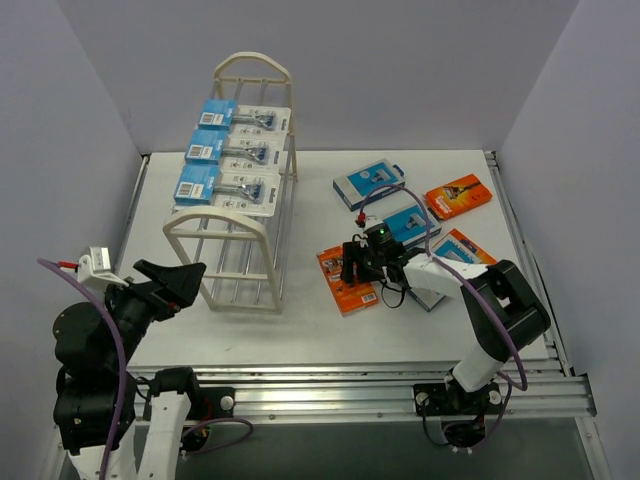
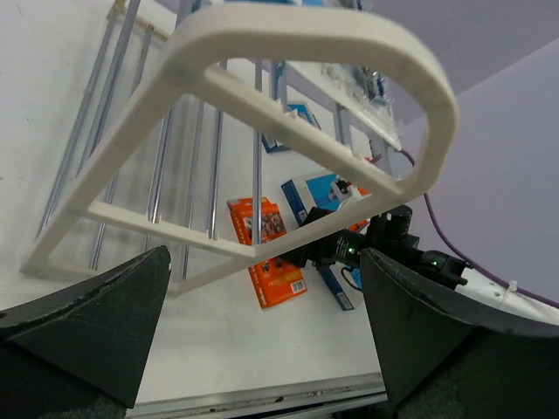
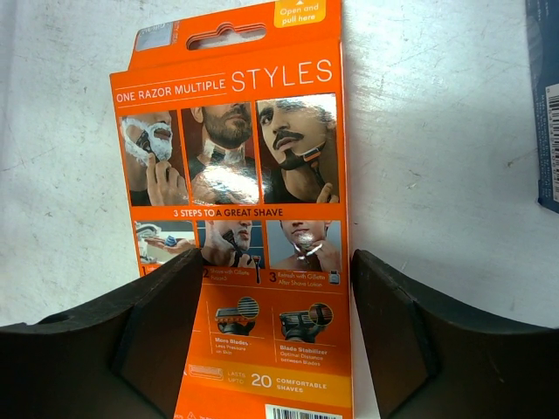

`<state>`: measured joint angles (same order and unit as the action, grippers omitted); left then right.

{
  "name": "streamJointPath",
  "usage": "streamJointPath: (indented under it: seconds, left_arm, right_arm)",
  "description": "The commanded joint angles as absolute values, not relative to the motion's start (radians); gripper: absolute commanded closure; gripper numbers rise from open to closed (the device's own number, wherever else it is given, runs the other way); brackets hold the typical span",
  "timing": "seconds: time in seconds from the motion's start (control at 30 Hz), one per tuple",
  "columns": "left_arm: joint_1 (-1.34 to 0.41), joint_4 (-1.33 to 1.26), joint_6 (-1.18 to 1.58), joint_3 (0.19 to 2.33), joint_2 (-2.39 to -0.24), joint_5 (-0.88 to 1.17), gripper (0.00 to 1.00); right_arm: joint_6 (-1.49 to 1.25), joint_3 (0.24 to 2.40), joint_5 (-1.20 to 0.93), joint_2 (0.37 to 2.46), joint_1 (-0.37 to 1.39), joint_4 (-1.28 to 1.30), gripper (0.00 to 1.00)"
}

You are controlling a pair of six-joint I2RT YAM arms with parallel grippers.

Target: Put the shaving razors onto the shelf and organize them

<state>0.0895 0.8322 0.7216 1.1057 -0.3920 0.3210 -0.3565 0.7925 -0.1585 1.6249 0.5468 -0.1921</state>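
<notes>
My right claw (image 3: 278,262) sits low over an orange razor box (image 3: 231,175), 1 finger over its printed face and the other at its right long edge. The jaws are partly apart with the box reaching out under the left one, but I cannot tell whether they are biting or only close. To do this pickup well I would squeeze across the narrow width, check that both pads seat evenly, then lift straight up before swinging toward 10 o'clock, where the shelf (image 1: 215,215) stands. That should keep me off the blue-and-white box (image 1: 410,222) just at 2 o'clock. The box's printed face reads "ONE RAZOR MULTIPLE STYLES", "3 STEPS TO A GREAT SHAVE", "Open and pull here" and "20 COMFORTABLE SHAVES"; I can read no brand name with certainty. Farther out, another blue-and-white box (image 1: 368,183) lies at 12 o'clock, and 2 more orange boxes (image 1: 458,195) lie on the table (image 1: 300,330) toward 2 and 3 o'clock. 3 blister cards (image 1: 228,150) lie along the shelf's top tier. My left claw (image 2: 264,257) hangs spread wide and empty, facing the shelf's near arch.
</notes>
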Motion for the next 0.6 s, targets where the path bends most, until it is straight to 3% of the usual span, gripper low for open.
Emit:
streamJointPath:
  seconds: [0.0,0.57]
  left_arm:
    - [0.066,0.811,0.703,1.074,-0.362,0.364,0.01]
    - [0.043,0.718,0.715,0.819,-0.371,0.252,0.0]
  right_arm:
    - [-0.354,0.756,-0.179,1.651,0.557,-0.133,0.37]
    - [-0.35,0.741,-0.222,1.687,0.517,-0.193,0.36]
